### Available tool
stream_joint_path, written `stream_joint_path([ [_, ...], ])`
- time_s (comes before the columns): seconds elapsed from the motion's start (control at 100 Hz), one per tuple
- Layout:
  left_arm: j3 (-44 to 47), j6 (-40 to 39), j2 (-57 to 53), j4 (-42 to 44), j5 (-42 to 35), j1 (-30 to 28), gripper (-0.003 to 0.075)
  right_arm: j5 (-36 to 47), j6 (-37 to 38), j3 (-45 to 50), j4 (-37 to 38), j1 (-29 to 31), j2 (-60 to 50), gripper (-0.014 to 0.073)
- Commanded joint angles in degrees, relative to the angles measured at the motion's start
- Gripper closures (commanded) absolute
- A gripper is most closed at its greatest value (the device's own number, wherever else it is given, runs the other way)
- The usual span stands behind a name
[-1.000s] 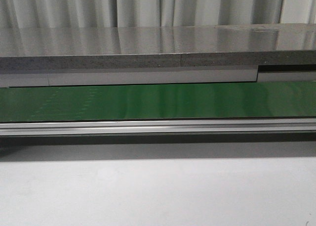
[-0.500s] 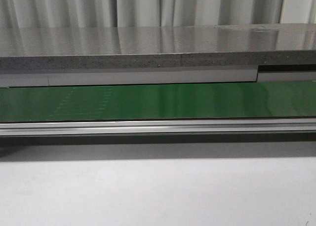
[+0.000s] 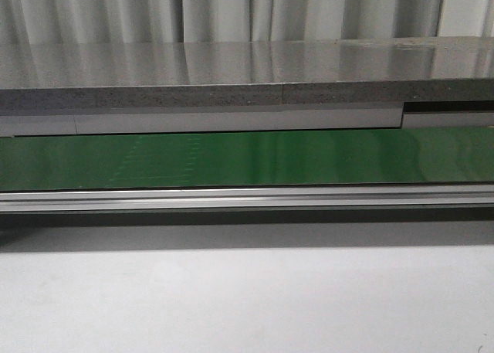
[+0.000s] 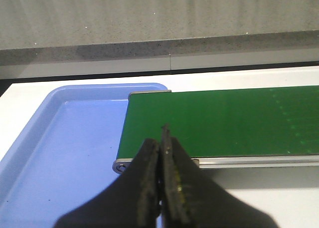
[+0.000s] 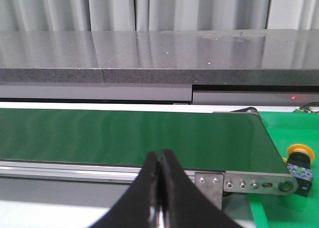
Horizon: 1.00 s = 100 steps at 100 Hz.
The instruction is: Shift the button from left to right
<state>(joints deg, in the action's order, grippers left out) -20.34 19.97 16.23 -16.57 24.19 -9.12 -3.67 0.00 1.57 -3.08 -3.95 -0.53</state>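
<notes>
Button [image 5: 299, 160] seen only from the right wrist camera: yellow-orange round cap on a dark blocky body, lying on a green surface [image 5: 294, 133] just past the roller end of the green conveyor belt [image 5: 129, 135], close to the metal end bracket [image 5: 249, 183] but apart from it. Tilted or on its side, cannot tell which. Nothing gripping it. Right gripper [image 5: 159, 160] low in that view, black fingers pressed together at the tips, holding nothing, positioned in front of the belt's aluminium side rail [image 5: 65, 169] and well apart from the button. Left gripper [image 4: 162, 138] likewise closed, fingers meeting in a thin seam, empty, hanging over the near edge of the belt's other end [image 4: 219, 120]. Just beside that end, a shallow light-blue tray [image 4: 30, 153] with a raised rim, the belt's corner reaching over the tray's edge. From the front camera, only the belt [image 3: 247, 158] running across the whole width, its silver rail [image 3: 247, 197] below it, a white table top [image 3: 247, 299] nearer, a grey speckled slab [image 3: 231, 75] behind and pale curtains [image 3: 231, 9] at the back; neither arm nor button visible there.
</notes>
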Motion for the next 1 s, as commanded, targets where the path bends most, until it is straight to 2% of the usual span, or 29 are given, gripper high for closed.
stream_joint_path([
  [0.0,-1.4,-0.3,0.5,-0.9,-4.2,0.4,0.0739,4.6,0.0,-1.1,-0.1,0.0,-1.0,0.0661],
  [0.6,-1.4,-0.3,0.5,-0.9,-4.2,0.4,0.0739,4.6,0.0,-1.1,-0.1,0.0,-1.0,0.0661],
  [0.81,-1.3,-0.3,0.5,-0.9,-7.2,0.4,0.0739,4.6,0.0,-1.1,-0.1,0.0,-1.0,0.0661],
  [0.99,-0.4,-1.0,-1.1,3.5,-8.3,3.7,0.0739,4.6,0.0,-1.1,-0.1,0.0,-1.0,0.0661],
])
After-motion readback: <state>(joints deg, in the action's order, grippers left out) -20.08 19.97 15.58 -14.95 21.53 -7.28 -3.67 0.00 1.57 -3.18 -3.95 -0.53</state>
